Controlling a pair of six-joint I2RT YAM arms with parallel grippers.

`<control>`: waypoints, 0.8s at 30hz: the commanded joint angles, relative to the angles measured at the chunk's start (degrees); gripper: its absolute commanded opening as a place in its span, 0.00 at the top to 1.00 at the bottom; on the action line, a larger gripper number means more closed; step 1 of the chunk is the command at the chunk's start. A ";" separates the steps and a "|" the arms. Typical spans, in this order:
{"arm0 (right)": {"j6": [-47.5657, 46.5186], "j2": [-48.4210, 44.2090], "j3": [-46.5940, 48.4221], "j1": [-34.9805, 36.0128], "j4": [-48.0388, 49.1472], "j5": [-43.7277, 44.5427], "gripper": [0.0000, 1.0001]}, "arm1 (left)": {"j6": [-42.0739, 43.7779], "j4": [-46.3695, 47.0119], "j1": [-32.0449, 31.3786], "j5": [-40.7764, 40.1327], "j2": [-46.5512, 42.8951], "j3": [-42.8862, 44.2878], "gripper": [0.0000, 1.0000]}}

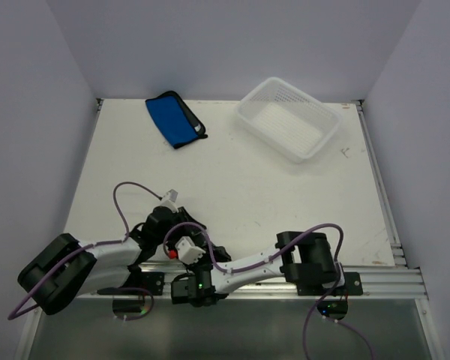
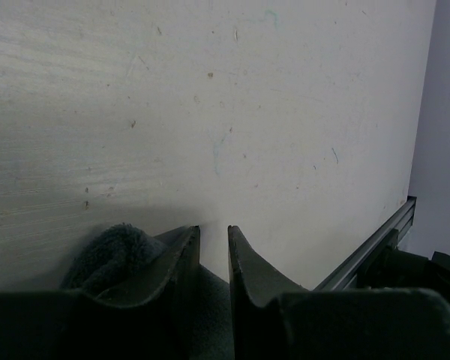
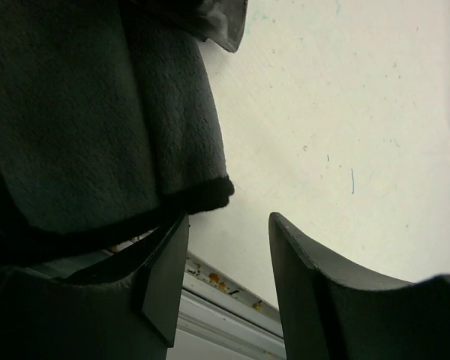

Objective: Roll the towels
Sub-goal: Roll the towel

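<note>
The blue towel (image 1: 174, 119) with black edging lies folded at the far left of the table, away from both arms. The other towel, dark with a black hem (image 3: 97, 112), sits at the near edge under both grippers and is mostly hidden by the arms in the top view. My left gripper (image 2: 214, 229) has its jaws nearly together, with this dark towel (image 2: 112, 247) bunched between them and spilling out to the left. My right gripper (image 3: 229, 221) stands open beside the towel's hem. Its left finger is under the cloth, and only bare table and the metal rail show in the gap.
A white perforated basket (image 1: 289, 118) stands at the far right of the table. The metal rail (image 3: 225, 300) along the table's near edge runs just below the right fingers. Purple walls close in the sides and back.
</note>
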 commanded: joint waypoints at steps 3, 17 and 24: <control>5.77 -12.16 -9.93 0.04 8.98 -2.06 0.48 | 1.25 -3.01 -0.63 -3.78 2.88 -2.14 0.74; 3.04 -37.13 -31.73 -8.21 37.55 -24.78 0.54 | 1.51 -4.15 -0.98 -4.13 1.92 -2.14 0.74; 9.12 -37.33 -39.39 -19.21 55.32 -41.07 0.53 | 1.77 -3.89 -0.89 -3.78 2.09 -2.14 0.74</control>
